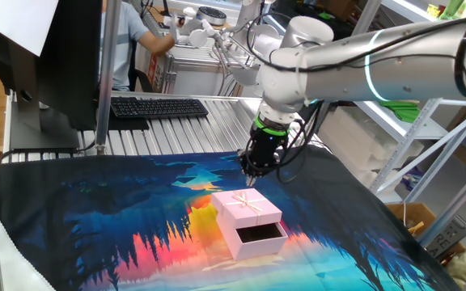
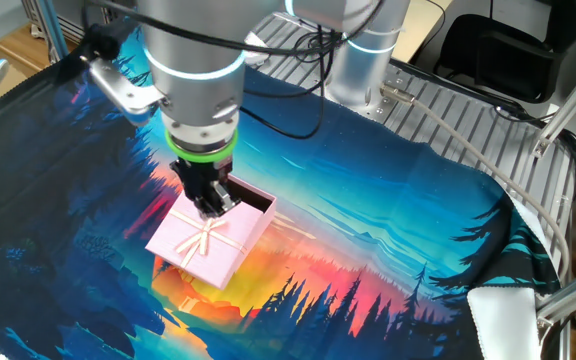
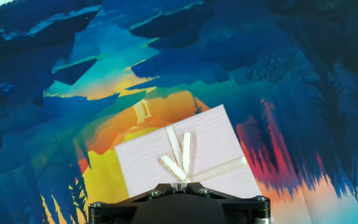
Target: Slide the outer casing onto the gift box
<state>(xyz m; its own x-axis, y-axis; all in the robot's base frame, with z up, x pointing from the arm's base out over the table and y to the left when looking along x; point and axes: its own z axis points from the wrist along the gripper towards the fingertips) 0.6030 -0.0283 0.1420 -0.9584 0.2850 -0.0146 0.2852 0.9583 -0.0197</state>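
Observation:
The outer casing, a pale pink lid with a cream ribbon cross and bow, lies askew on top of the gift box. The gift box sits partly uncovered beneath it, and its dark brown inside shows at the open end. My gripper hangs just above the casing's far edge, near the bow, with its fingers together and nothing between them. In the other fixed view the gripper stands over the seam between the casing and the box's dark end. The hand view shows the casing right below the gripper.
A printed forest mat covers the table. A black keyboard and a metal post stand at the back left. The arm's base and cables are behind the mat. A white cloth lies at one corner.

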